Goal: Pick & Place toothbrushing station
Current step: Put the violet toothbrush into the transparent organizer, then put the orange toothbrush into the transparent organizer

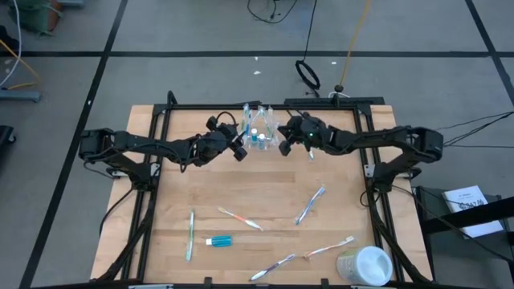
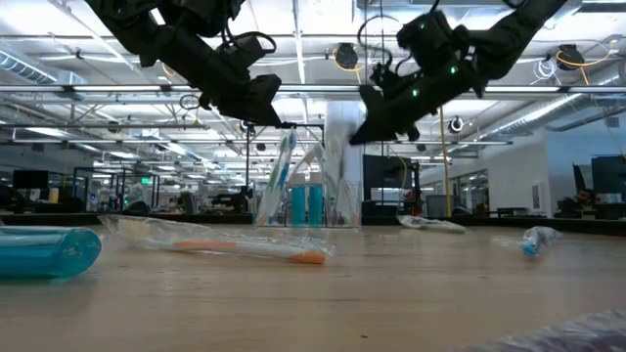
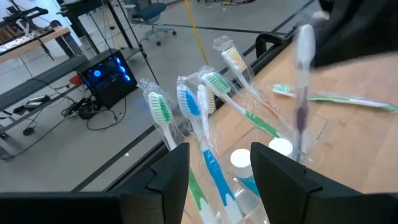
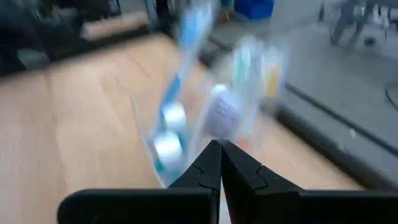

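The small clear plastic cup (image 1: 259,135) stands at the far middle of the pale wooden table (image 1: 265,201), bristling with thin wrapped toothbrushes (image 3: 205,118) and white-capped blue tubes (image 2: 305,205). Left claw (image 1: 240,147) flanks it, fingers apart; right claw (image 1: 284,145), pressed together, flanks opposite. Only the high and low views show a lone short blue tube (image 1: 219,240) lying near.

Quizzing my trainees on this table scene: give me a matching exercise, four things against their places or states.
Things:
1. clear cup
2. blue toothpaste tube
3. white cup
4. right gripper

Places or states:
A. lying on its side at the table's near right corner
B. fingers shut
C. standing at the far edge, holding toothbrushes
D. lying flat on the near left part of the table

Pairs: 1-C, 2-D, 3-A, 4-B
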Tool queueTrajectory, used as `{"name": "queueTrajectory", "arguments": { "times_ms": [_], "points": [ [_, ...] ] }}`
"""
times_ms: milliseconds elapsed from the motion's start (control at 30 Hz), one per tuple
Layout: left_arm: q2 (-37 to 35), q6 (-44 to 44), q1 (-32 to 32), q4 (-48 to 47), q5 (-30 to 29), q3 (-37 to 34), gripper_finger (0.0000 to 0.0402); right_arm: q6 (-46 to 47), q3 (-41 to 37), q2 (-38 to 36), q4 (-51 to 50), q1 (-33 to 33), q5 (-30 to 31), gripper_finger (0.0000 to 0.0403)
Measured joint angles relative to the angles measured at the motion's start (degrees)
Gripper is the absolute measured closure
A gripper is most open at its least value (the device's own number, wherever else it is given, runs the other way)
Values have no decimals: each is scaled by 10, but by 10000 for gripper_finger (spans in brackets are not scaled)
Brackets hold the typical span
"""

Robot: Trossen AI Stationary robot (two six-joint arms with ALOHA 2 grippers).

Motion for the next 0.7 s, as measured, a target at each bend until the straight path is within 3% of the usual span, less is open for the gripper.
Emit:
{"name": "queueTrajectory", "arguments": {
  "times_ms": [367,700],
  "points": [
    [0,1,-28,-17,1,0,224,4,0,54,11,2,-1,394],
    [0,-13,-63,-23,69,0,224,-38,0,34,-51,2,0,322]
  ]
}}
